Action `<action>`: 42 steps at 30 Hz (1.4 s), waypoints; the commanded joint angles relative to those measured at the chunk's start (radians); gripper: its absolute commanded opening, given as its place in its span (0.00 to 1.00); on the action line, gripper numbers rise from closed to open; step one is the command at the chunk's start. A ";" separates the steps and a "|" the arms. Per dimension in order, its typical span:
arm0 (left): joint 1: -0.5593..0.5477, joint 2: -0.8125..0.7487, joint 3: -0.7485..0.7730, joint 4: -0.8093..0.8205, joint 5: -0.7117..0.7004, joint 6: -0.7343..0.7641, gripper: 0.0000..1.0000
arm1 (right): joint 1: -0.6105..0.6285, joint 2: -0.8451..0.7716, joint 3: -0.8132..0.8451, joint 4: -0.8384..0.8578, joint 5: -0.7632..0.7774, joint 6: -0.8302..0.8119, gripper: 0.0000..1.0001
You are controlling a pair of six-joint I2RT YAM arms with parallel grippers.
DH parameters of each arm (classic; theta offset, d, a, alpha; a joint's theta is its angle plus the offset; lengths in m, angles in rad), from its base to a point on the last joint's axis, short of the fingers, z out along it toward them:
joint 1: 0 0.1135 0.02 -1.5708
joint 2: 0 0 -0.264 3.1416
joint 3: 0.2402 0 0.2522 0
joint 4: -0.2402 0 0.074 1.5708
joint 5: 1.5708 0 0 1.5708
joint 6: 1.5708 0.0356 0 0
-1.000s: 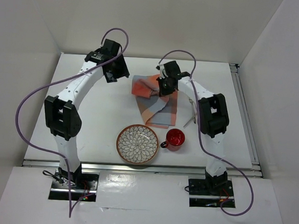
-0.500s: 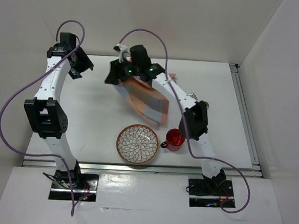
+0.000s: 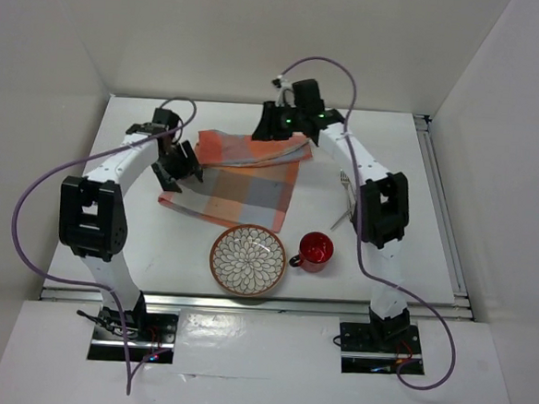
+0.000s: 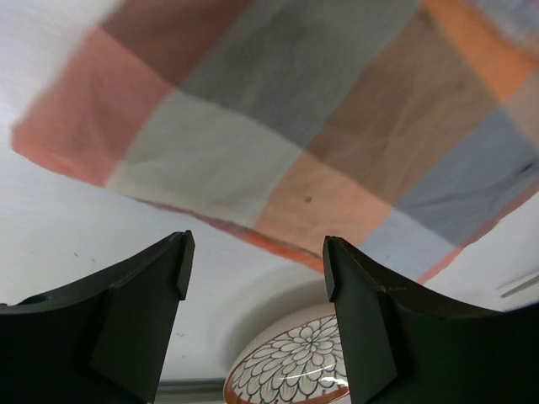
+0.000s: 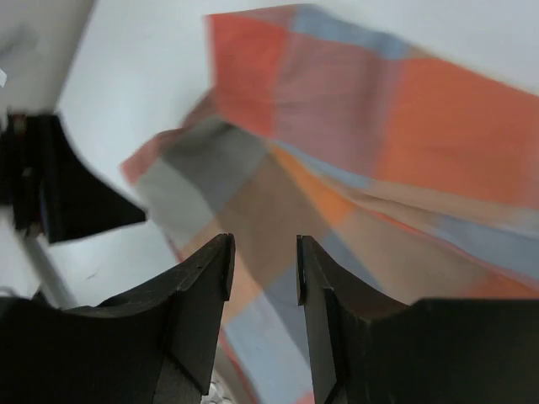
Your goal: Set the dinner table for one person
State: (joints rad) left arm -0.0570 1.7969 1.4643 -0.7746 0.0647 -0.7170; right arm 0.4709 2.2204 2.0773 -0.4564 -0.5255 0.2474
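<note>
Top external: placemat point(image 3: 239, 177) now mostly spread out, right gripper point(image 3: 265, 128) just let go, left gripper point(image 3: 185, 165) open too. Plate point(image 3: 249, 260) next?

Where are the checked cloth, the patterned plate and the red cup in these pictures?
checked cloth point(image 3: 238, 186): top view, its flat middle part.
patterned plate point(image 3: 249, 260): top view, the middle of its flower pattern.
red cup point(image 3: 318, 249): top view, its red inside.

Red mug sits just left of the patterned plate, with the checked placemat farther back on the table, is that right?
No, one thing is off: the red mug sits just right of the patterned plate, not left, as the top external view shows. The checked placemat does lie farther back on the table.
</note>
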 commanded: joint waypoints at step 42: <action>0.068 0.554 0.808 -0.103 -0.112 0.117 1.00 | 0.017 0.148 0.003 0.012 0.622 -0.632 0.95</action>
State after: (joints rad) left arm 0.0078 2.4542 2.3314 -0.8597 -0.0544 -0.6651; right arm 0.4850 2.3444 2.0167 -0.4870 0.1089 -0.3580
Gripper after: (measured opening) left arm 0.997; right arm 0.946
